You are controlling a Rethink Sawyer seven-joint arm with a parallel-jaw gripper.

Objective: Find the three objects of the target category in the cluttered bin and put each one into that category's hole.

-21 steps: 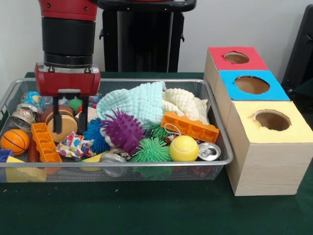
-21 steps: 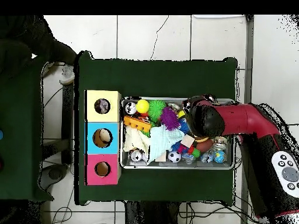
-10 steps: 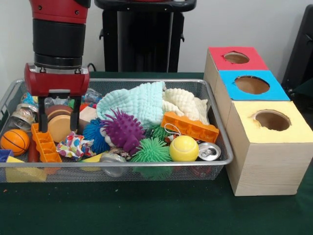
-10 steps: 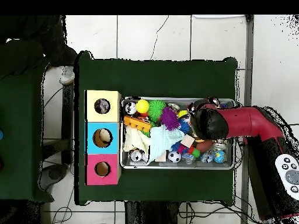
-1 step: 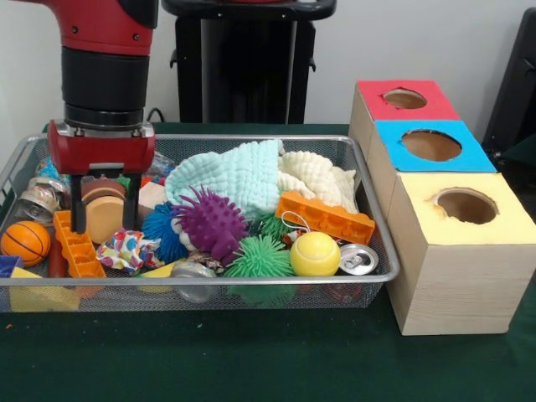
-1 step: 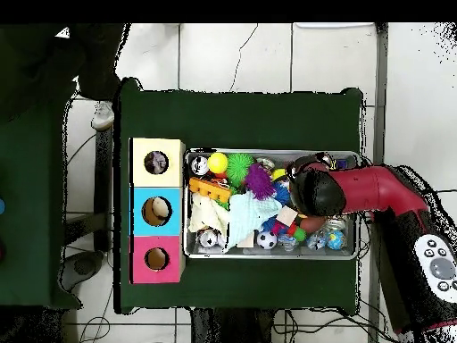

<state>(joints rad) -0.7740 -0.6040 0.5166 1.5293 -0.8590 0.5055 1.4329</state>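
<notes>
Front cam: low, close, angled down across the bench [image 5: 251, 360] at the wire bin [image 5: 381, 251]. Overhead cam: high, straight down, whole bench. Shared: bin, three-hole box [image 6: 157, 211].

No readable text, label, brand, number or sign anywhere in either view. Nothing legible on the three boxes: red top [image 5: 405, 100], blue top [image 5: 431, 145], yellow top [image 5: 466, 207], plain colour only around each hole. Nothing legible on the silver can [image 5: 358, 259] lying just beside the yellow ball [image 5: 315, 254] in the mesh bin [image 5: 381, 251]. Small marks on the arm's panel [image 6: 436, 266] in the overhead view, too small to read.
</notes>
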